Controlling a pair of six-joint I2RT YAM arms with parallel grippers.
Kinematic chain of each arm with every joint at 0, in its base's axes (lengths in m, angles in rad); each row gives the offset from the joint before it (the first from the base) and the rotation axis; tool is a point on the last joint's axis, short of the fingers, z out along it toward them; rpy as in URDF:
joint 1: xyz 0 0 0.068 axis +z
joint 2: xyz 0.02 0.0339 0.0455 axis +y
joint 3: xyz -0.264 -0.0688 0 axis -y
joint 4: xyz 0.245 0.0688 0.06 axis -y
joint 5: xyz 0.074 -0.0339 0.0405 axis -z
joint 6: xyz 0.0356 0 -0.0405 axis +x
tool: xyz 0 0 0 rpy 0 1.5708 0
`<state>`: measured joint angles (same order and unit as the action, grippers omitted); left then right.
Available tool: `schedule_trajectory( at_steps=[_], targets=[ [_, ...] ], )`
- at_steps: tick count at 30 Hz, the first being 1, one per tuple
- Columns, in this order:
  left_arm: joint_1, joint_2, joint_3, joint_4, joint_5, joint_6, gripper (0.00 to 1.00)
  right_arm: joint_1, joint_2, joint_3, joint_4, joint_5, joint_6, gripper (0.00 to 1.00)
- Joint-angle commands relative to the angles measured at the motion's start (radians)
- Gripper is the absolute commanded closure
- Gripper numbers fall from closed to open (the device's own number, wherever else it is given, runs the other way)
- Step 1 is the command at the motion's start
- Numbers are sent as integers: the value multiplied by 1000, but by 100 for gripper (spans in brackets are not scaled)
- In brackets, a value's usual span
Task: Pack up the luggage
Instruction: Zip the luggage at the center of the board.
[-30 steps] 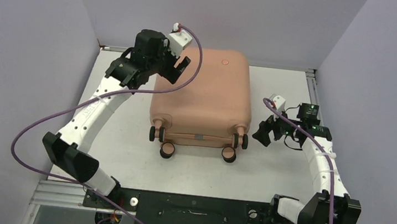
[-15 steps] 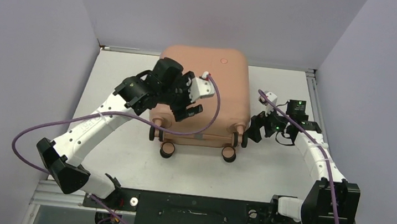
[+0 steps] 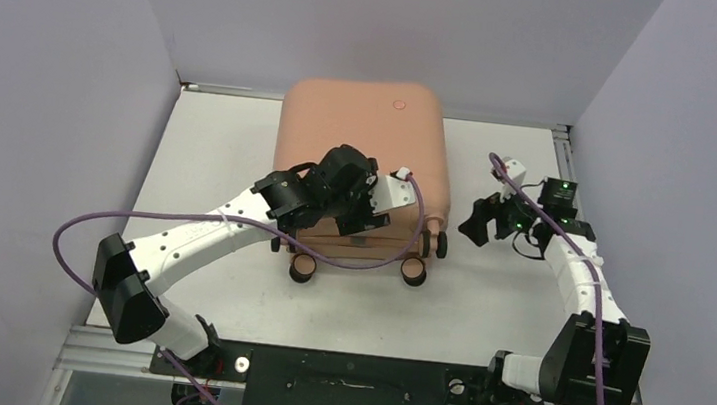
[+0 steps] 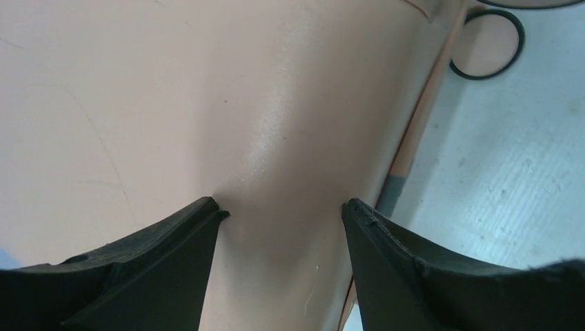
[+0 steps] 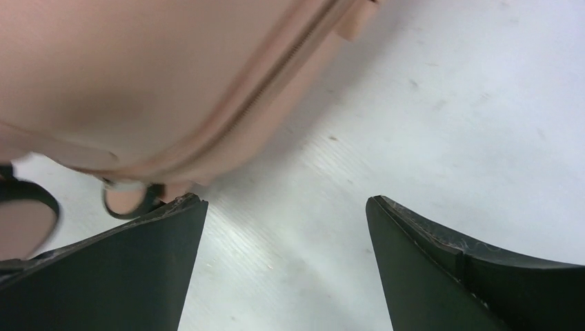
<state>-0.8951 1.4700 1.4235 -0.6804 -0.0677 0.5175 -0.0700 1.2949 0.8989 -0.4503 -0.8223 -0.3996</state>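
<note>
The luggage [image 3: 362, 128] lies closed and flat on the desk [image 3: 209, 147], at centre toward 12 o'clock, with its wheels [image 3: 414, 272] at its 6 o'clock end. The left arm crosses its near half and hides part of the shell there. The left fingers [image 4: 183, 238] are spread over the pink shell; whether they touch it cannot be told. The right fingers [image 5: 155, 238] are spread too, holding nothing, over bare desk at the luggage's 3 o'clock. In the right wrist view the zip seam [image 5: 276, 79] is cut off by the frame edge.

a lab test cell: plain lilac panels [image 3: 46, 79] wall in a white table [image 3: 484, 306] bolted to a metal frame.
</note>
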Motion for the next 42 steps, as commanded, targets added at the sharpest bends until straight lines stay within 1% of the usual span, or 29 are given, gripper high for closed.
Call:
schedule_trajectory(
  at_steps=[1,4,5,6,7,8,10,13,15,18,20,22,26,29,31,33,34,38,40,42],
  targets=[
    [0,50,-37,206,-172,-62,34,-151,-37,-23,-74,-190,-295,10],
    [-5,83,-40,255,-205,-87,33,-177,-34,-73,-226,-286,-609,10],
    [-5,97,-34,268,-219,-98,33,-174,-37,-97,-248,-307,-681,10],
    [-7,115,-24,276,-235,-113,33,-171,-44,-131,-229,-328,-709,10],
    [-7,136,-8,278,-246,-123,33,-162,-49,-157,-188,-336,-703,10],
    [-7,157,9,281,-258,-131,33,-143,-56,-180,-138,-334,-674,10],
    [-7,201,58,285,-288,-145,33,-99,-74,-225,-5,-310,-541,10],
    [-2,270,133,274,-299,-170,33,-33,-121,-317,278,-248,-303,10],
    [6,305,180,261,-292,-190,33,-9,-159,-371,453,-217,-182,10],
    [33,343,255,215,-254,-237,33,1,-126,-395,614,-165,-30,10],
    [54,350,289,188,-202,-255,34,0,-109,-426,741,-109,58,10],
    [85,329,292,177,-121,-257,33,-3,-96,-454,839,-68,119,10],
    [167,258,284,148,79,-273,33,-42,-66,-490,1046,-86,246,7],
    [210,214,285,123,193,-254,33,-52,-22,-515,1162,-103,283,0],
    [226,192,287,113,215,-239,33,-51,21,-522,1222,-110,304,10],
    [245,181,298,111,226,-238,32,-51,70,-513,1256,-120,318,16],
    [257,181,305,113,227,-243,32,-50,89,-509,1272,-130,324,20],
    [310,190,333,136,230,-295,32,-34,131,-505,1346,-149,339,32],
    [343,203,347,144,248,-324,32,-24,138,-511,1370,-137,333,42],
    [365,215,358,148,258,-348,32,-22,151,-504,1379,-131,332,48]
  ],
)
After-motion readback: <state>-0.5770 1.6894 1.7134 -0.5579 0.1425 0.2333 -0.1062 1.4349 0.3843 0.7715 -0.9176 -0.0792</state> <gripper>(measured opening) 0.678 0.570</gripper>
